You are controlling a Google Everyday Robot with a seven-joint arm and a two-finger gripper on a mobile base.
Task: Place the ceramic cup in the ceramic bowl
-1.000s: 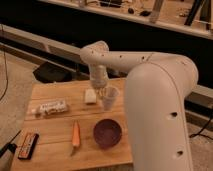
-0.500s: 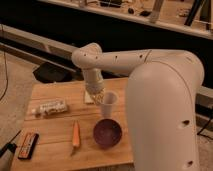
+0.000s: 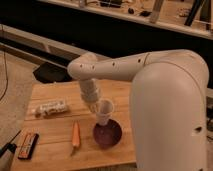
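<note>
Blocked over bowl's [image 3: 107, 135] back rim by gripper [image 3: 98, 103] gripping cup [image 3: 105, 112], arm [image 3: 117, 67] slanting in from behind. Hemmed left of bowl by carrot [image 3: 76, 135], near. Farther left, packet [image 3: 51, 108] and dark box [image 3: 28, 145]. Open across table's [image 3: 55, 92] back-left, and between carrot and box.

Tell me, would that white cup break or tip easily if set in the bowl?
Probably stiff and breakable: the ceramic cup looks hard and smooth, so a drop could chip it. It may tip, since it tapers to a narrow base and the ceramic bowl below curves inward. The gripper is at the cup, above the bowl's far rim.
</note>
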